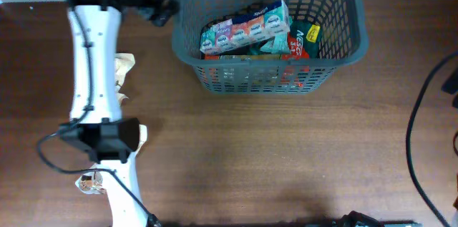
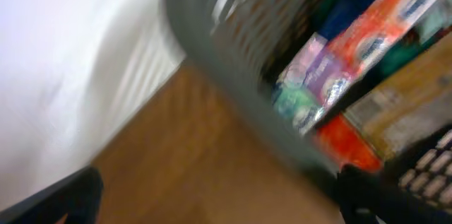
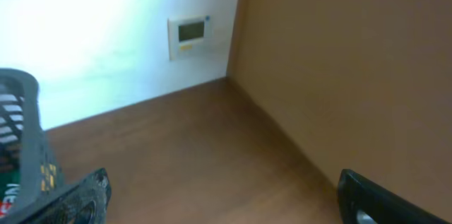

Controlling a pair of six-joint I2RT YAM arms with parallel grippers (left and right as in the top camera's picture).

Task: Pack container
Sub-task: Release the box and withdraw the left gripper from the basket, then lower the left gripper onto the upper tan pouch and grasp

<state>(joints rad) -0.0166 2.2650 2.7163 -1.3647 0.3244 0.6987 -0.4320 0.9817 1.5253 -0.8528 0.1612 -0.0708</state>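
Observation:
The container, a dark grey lattice basket (image 1: 250,76), stands at the back of the table. In it lie a multi-pack of colourful tissue packets (image 1: 247,26) and a red packet (image 1: 297,44). My left gripper (image 1: 163,5) hovers just outside the basket's far left corner. The left wrist view is blurred; there the left gripper's fingers (image 2: 219,196) are wide apart and empty beside the basket rim (image 2: 212,47), with the tissue pack (image 2: 353,40) inside. My right gripper (image 3: 224,185) is open and empty over bare table, right of the basket's edge (image 3: 28,146). It is outside the overhead view.
A crumpled beige packet (image 1: 125,69) lies on the table beside the left arm, and another small item (image 1: 89,182) lies near the arm's base. A black cable (image 1: 418,119) runs along the right edge. A wall with a small panel (image 3: 189,34) is behind the table.

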